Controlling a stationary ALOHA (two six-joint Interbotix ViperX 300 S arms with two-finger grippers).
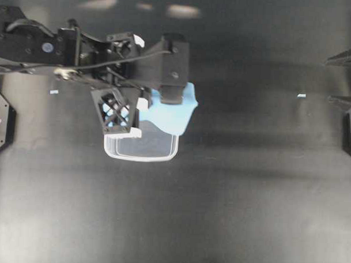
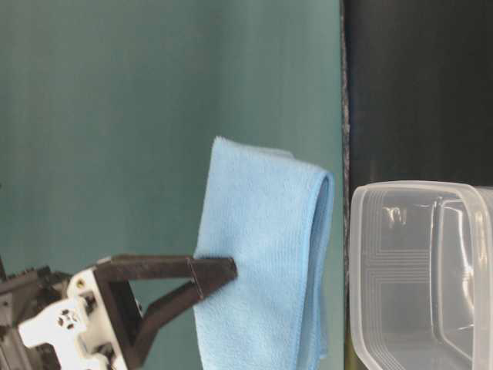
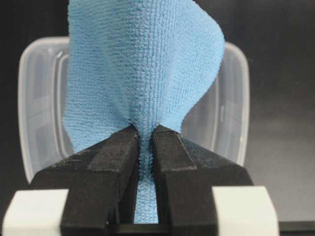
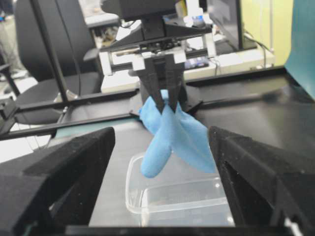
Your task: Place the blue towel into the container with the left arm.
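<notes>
From above, the left arm (image 1: 80,47) reaches in from the left side over the dark tabletop (image 1: 248,197), and its fingers (image 1: 119,113) point down toward the container (image 1: 141,155). The blue towel (image 1: 175,108) hangs just beside the container's far edge, partly hidden under the arm. The right arm's fingers (image 1: 344,79) rest at the right edge, well apart from all this. From table level, one black finger (image 2: 204,276) pinches the blue towel (image 2: 262,254), which hangs folded in the air next to the clear container (image 2: 420,277). The left wrist view shows the two fingers (image 3: 118,152) squeezed close together on a bunched bit of the blue towel (image 3: 138,73), with the container (image 3: 39,108) behind it. In the right wrist view, the left arm's fingers (image 4: 165,93) point down and hold the blue towel (image 4: 174,135) above the container (image 4: 177,199). The right arm's own fingers (image 4: 64,177) are spread wide with nothing between them.
</notes>
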